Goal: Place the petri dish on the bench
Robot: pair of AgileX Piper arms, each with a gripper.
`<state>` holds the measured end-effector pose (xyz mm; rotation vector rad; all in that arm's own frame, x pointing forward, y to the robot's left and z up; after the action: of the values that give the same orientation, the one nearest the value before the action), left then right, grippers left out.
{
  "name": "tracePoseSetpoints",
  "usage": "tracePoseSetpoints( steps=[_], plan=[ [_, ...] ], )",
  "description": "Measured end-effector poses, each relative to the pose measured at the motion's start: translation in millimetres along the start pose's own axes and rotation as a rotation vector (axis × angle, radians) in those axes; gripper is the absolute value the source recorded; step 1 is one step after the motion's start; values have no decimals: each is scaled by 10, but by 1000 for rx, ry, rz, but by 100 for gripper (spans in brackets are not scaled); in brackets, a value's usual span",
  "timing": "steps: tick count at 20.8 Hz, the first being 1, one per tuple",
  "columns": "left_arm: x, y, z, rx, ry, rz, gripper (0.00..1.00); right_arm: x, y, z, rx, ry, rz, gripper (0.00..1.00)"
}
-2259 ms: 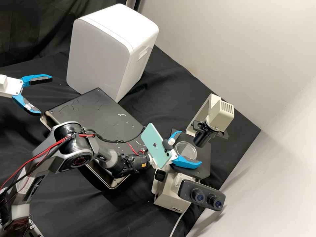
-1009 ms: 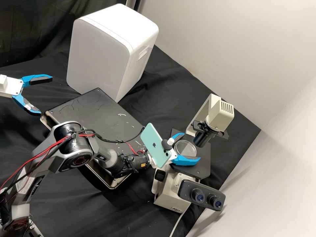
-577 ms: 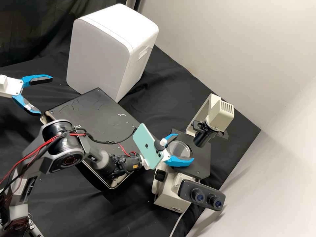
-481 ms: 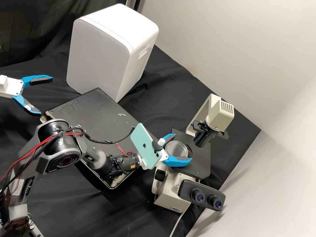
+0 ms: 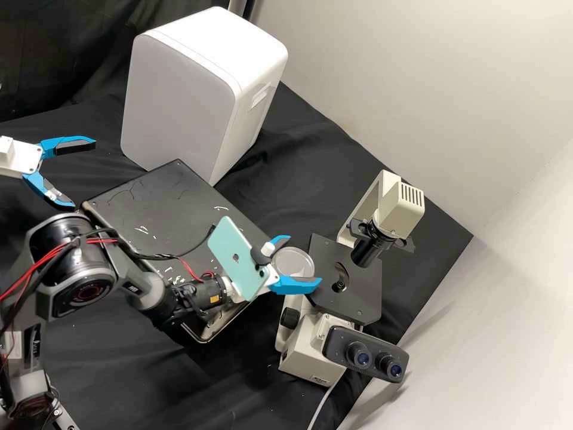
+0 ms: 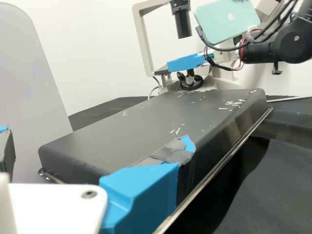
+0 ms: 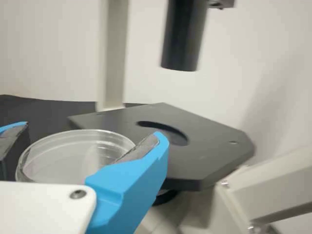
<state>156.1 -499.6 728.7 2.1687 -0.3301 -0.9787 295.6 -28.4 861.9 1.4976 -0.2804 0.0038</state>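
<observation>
The right gripper (image 5: 302, 259) is clamped on the dish (image 5: 290, 263) and holds it in the air just beside the microscope stage (image 5: 352, 292). The left gripper (image 5: 81, 173) hangs with fingers apart, at the tray's (image 5: 155, 203) far side.

Nothing could be read as words or numbers. A small logo sat on the back of the mint-green phone (image 5: 234, 258) fixed to the right arm (image 5: 71, 280). Faint white print on that arm's link, a pale label lower on it, and a line of print low on the microscope (image 5: 310, 343), near the desk's right edge, were too small to make out.
</observation>
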Motion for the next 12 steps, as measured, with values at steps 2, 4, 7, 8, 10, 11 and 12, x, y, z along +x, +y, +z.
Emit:
tracePoseSetpoints(
  steps=[2, 4, 7, 8, 10, 11, 12],
  plan=[
    [0, 0, 0, 0, 0, 0, 100, -86, -83, -78, 11, 36, -38, 0],
    [0, 0, 0, 0, 0, 0, 100, -139, -187, -145, 19, 60, -82, 0],
    [0, 0, 0, 0, 0, 0, 100, -211, -325, -219, 16, 84, -138, 0],
    [0, 0, 0, 0, 0, 0, 100, -235, -359, -229, 15, 88, -153, 0],
    [0, 0, 0, 0, 0, 0, 100, -281, -393, -268, 14, 102, -169, 0],
    [0, 0, 0, 0, 0, 0, 100, -299, -402, -282, 14, 107, -173, 0],
    [0, 0, 0, 0, 0, 0, 100, -308, -398, -302, 14, 115, -173, 0]
  ],
)
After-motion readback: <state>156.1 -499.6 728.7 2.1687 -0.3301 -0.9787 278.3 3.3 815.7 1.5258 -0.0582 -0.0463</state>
